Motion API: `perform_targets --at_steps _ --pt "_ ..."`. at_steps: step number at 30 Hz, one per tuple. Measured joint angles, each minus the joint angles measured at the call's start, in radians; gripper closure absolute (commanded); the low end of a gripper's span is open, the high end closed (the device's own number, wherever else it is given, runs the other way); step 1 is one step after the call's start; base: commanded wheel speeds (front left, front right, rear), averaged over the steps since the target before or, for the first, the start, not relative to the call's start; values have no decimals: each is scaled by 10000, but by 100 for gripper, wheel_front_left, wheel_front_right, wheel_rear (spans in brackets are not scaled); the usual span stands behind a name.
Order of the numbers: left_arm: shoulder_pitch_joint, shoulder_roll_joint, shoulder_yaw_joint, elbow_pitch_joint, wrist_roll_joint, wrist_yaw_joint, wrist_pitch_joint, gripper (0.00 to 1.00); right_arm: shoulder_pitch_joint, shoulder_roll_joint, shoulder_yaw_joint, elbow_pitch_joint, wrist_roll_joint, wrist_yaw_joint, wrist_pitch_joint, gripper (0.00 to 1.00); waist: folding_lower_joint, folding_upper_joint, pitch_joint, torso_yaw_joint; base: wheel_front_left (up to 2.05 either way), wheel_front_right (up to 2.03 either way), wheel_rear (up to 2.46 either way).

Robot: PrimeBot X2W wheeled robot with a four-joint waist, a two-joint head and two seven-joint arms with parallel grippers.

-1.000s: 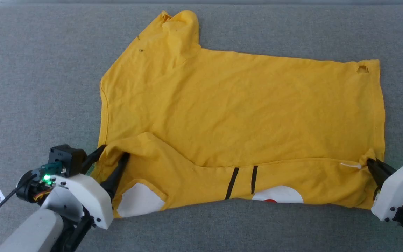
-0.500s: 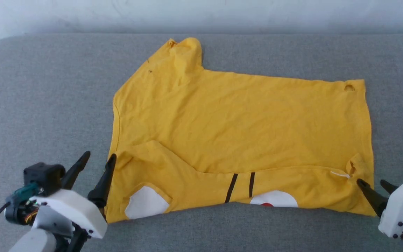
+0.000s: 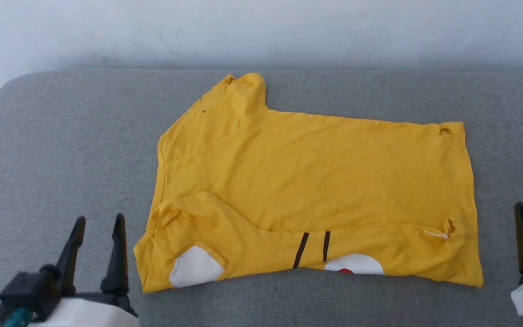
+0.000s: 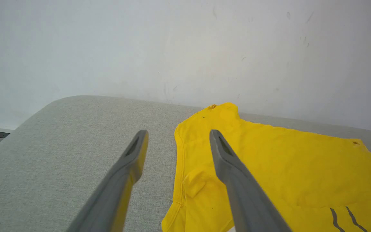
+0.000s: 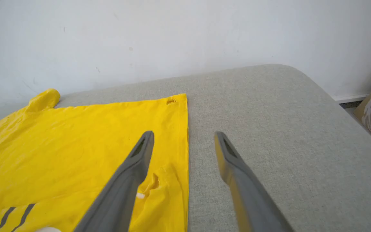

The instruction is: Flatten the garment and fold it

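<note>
- garment [image 3: 316, 181] lies sideways in the middle of the grey surface [image 3: 61, 136], mostly flat. Collar end is toward the robot's left, hem end toward its right.
- near long edge is turned up over the body as a flap [image 3: 252, 236]. Print shows on it: white patch [image 3: 195, 272], two black lines [image 3: 311, 243], second white patch with a red spot [image 3: 345, 271].
- far sleeve [image 3: 245, 93] sticks out toward the wall [image 3: 261, 27], bunched and not tucked in. A small hole [image 3: 445, 131] sits by the far hem corner.
- left claw [image 3: 99, 220] is spread and empty, just off the collar-end edge, not touching cloth.
- right claw [image 5: 184, 134] is spread and empty, beside the hem edge; one finger reads over the hem corner in the right wrist view, contact can't be told.
- step, my read: first lengthwise fold is laid and let go, arms are between grasps.
- next move, my read: fold the far side in.
  - left claw to the far sleeve or shoulder, right claw to the far hem corner near the hole.
  - pinch both layers and bring them toward the near flap together, so the edge stays straight.
- watch for: the flap's rumpled corner at the collar end may need smoothing first.
</note>
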Motion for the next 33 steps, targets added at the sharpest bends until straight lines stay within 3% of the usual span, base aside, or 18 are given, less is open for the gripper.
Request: perform_targets --at_steps 6,9,12,16,22,28,33 --pt "898 -861 221 92 966 412 -142 0 459 167 293 573 -161 0 -2518 0 0 0 -88 -21 0 0 0" --pt "1215 -1440 347 107 1267 405 -144 0 711 174 420 966 -65 0 -3348 0 1 0 -137 -11 0 0 0" --pt "1369 -1645 470 293 1484 226 -146 0 798 178 456 1246 -128 0 -3785 0 1 0 -172 20 0 0 0" --pt "1369 -1423 408 633 1578 -127 -2 0 771 176 462 1379 -280 0 -3923 0 1 0 -159 36 0 0 0" --pt "674 -811 -61 702 1557 -642 1622 0 641 180 514 1528 -345 0 -3917 0 2 0 -11 92 0 0 0" --pt "217 -520 -527 698 1154 -825 3547 0 433 180 742 1885 -343 0 -3944 0 3 0 252 82 0 0 0" --pt "180 -550 -671 723 859 -755 4297 0 360 180 779 2031 -345 0 -3942 0 3 0 491 24 0 0 0"
